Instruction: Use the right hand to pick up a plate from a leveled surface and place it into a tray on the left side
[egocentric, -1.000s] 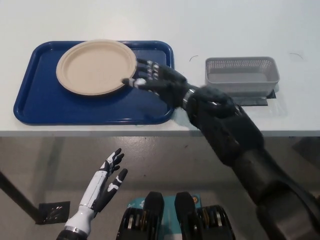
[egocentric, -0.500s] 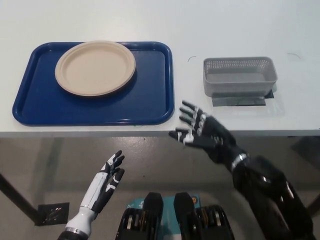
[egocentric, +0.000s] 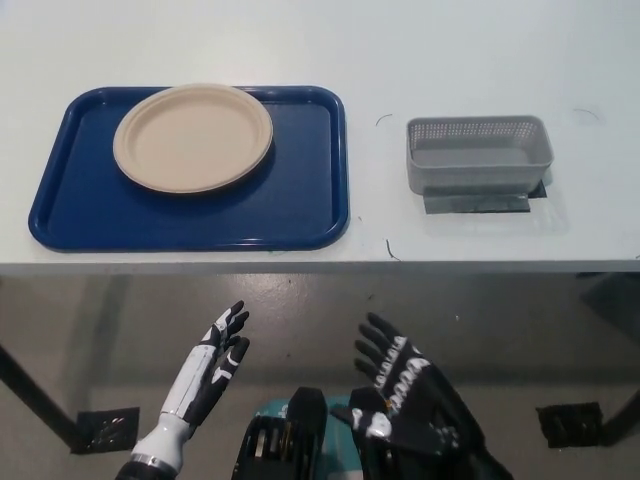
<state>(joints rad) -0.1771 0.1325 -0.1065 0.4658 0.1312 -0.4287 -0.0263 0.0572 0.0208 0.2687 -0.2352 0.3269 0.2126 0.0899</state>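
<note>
A beige round plate (egocentric: 193, 136) lies flat in the upper left part of the blue tray (egocentric: 300, 210) on the white table. My black right hand (egocentric: 408, 392) hangs open below the table's front edge, well away from the plate and holding nothing. My white left hand (egocentric: 210, 365) rests open at the lower left, also below the table edge.
A grey mesh basket (egocentric: 479, 153) stands on a dark mat at the right of the white table (egocentric: 400, 50). The table's front edge (egocentric: 320, 266) runs across the middle of the view, with grey floor below it.
My right hand has drawn back from the plate's rim on the tray, over the table's front edge and down below it. The plate stays in the tray. The left hand has not moved.
</note>
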